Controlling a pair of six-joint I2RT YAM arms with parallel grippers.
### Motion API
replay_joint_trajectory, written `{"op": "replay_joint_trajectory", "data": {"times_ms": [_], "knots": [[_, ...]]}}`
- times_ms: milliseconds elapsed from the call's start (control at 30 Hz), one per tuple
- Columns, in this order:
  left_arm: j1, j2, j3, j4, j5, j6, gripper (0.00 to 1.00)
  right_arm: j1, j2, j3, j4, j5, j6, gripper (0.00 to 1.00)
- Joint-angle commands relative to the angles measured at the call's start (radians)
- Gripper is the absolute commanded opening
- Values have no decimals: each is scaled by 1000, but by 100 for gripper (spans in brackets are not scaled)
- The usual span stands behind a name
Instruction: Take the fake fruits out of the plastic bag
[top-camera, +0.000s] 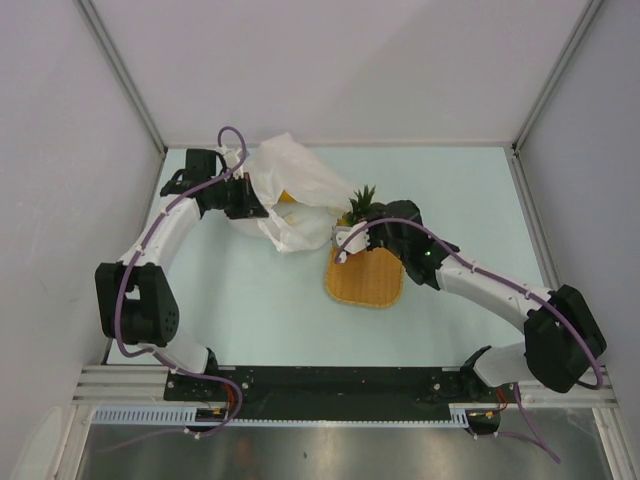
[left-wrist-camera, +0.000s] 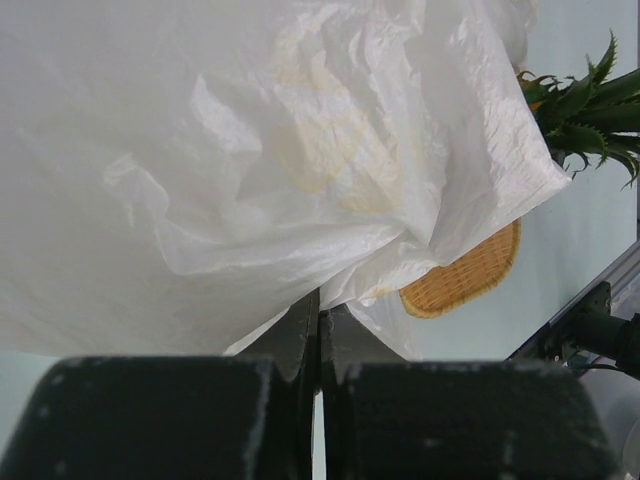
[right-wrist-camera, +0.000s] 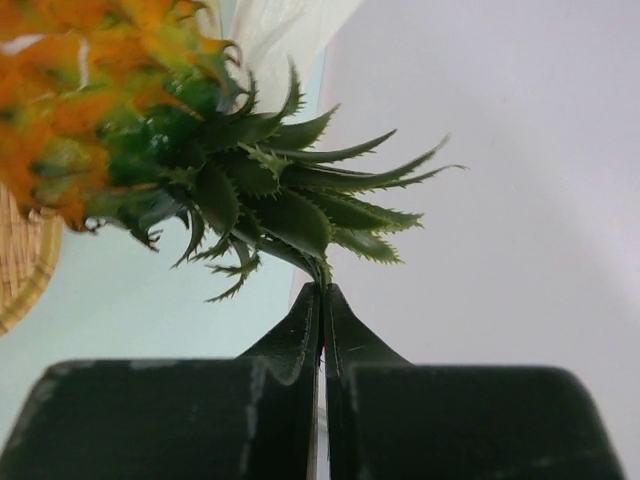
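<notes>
The right hand (right-wrist-camera: 322, 300) is pinched shut on 1 thin green leaf of the pineapple (right-wrist-camera: 80, 90), which sits just up and left of it, beside the tray (right-wrist-camera: 20, 270). The left hand (left-wrist-camera: 318, 315) is clamped on the plastic bag (left-wrist-camera: 250, 150) edge, right at its tips. Go slowly: that leaf grip looks weak. Hold the bag down.

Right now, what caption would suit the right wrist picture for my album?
Right gripper pinches a crown leaf of the fake pineapple, with the woven tray at the left edge.
</notes>
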Motion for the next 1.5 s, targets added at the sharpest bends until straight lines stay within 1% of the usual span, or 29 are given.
{"op": "replay_joint_trajectory", "data": {"times_ms": [0,267,533,733,800,900,1100,1167,1333,1467], "knots": [[1,7,19,18,14,-17,0,-12,-67,-5,-29,-19,-60,0],[1,4,21,15,11,-14,0,-3,-40,-34,-6,-20,-123,0],[1,5,17,21,9,-16,0,8,-23,-34,-35,-31,-151,0],[1,1,19,17,14,-19,0,29,-59,-36,-65,-59,-177,0],[1,2,19,17,20,-23,0,35,-78,-46,-115,-70,-195,2],[1,7,17,21,23,-28,1,37,-89,-59,-141,-70,-220,4],[2,18,16,30,34,-39,1,38,-95,-63,-152,-62,-235,11],[2,15,16,30,32,-39,1,43,-101,-62,-158,-57,-235,10],[2,10,13,29,32,-37,1,48,-121,-66,-192,-70,-237,3],[2,6,5,29,34,-37,1,57,-130,-71,-200,-66,-223,1]]}}
